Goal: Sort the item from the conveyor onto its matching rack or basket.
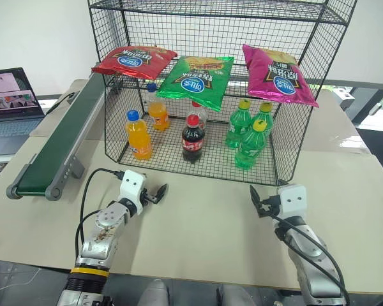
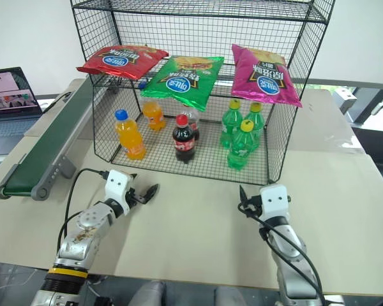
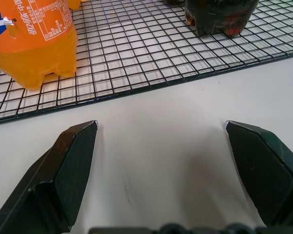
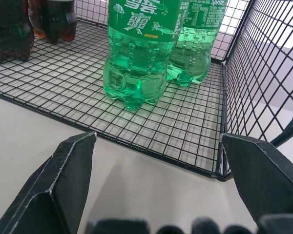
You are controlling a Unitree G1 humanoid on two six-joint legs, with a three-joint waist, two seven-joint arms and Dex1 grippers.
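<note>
Nearest, both arms rest low over the pale table (image 1: 198, 236), just short of the rack. Left gripper (image 1: 158, 192): fingers spread wide, nothing between them, bare tabletop under the gap in its wrist view. Right gripper (image 1: 258, 203): likewise released and empty, fingers well apart, aimed at the rack's front edge.

Next, the rack (image 1: 287, 137), a tall black wire cage standing on the table. Bottom tier: two orange soda bottles (image 1: 138, 135) on the left, a cola bottle (image 1: 192, 139) in the middle with another dark one behind it, and three green soda bottles (image 1: 250, 145) on the right. All upright.

Shelf above: three crisp bags side by side, tilted toward the front. Red bag (image 1: 134, 62) left, pink bag (image 1: 277, 75) right, and the green crisp bag (image 1: 195, 80) between them, blue oval logo at its lower end, its front edge hanging past the shelf.

Left of the rack, the conveyor (image 1: 60, 143) runs away from the robot, dark green belt, grey rails.

Farther left, an open laptop (image 1: 9, 95), screen lit.
</note>
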